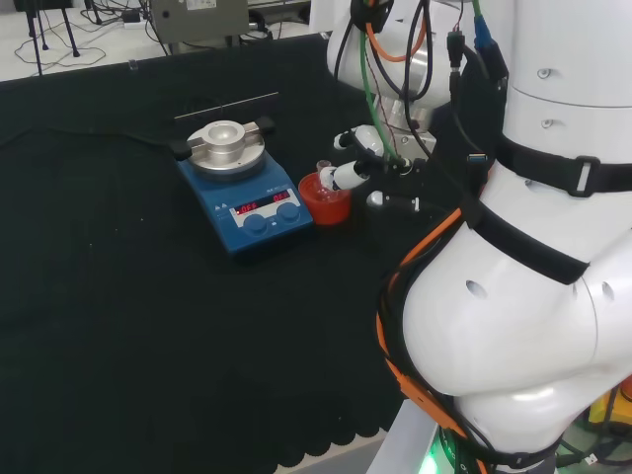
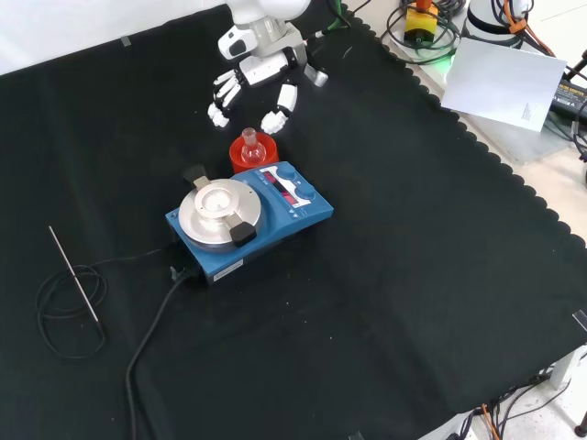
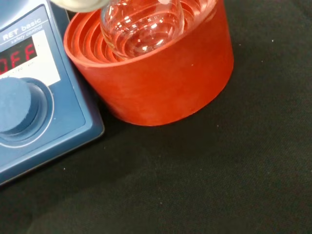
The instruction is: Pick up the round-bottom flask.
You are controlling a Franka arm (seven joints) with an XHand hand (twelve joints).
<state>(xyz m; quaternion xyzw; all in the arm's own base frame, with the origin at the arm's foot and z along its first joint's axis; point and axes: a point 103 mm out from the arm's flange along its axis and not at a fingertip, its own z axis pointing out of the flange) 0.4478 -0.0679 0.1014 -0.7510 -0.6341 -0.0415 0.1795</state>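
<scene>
The bench is covered with black cloth (image 1: 118, 326); cables and equipment lie on the floor along the upper edge of the head view.

Head view: A blue stirrer plate (image 1: 245, 193) with a round metal top stands left of centre. Touching its right edge is the red ribbed stand (image 1: 325, 200), which carries the round-bottom flask (image 1: 323, 174); the flask neck rises just above the stand. The hand (image 1: 357, 170) is at frame centre, immediately right of the flask, with fingers extended toward the neck. Whether a fingertip touches the glass cannot be told. Two red displays glow on the stirrer front; their characters are not readable here.

Front view: The hand (image 2: 260, 81) enters from the upper centre. Its fingers (image 2: 278, 110) are spread and point down toward the flask (image 2: 249, 141), which sits upright in the stand (image 2: 249, 156) just above the stirrer plate (image 2: 248, 218) in the frame. A clear gap separates fingertips and flask. A thin metal probe (image 2: 73, 273) on a coiled cable lies at lower left.

Wrist view: The flask bulb (image 3: 142, 24) rests in the ribbed stand (image 3: 156, 73), beside the stirrer's corner (image 3: 39, 112).

Task status: The flask is still seated; no grasp is made. Closing on the neck and lifting remain.

Print: Lettering and a red display are visible on the stirrer panel; these are not transcribed.
</scene>
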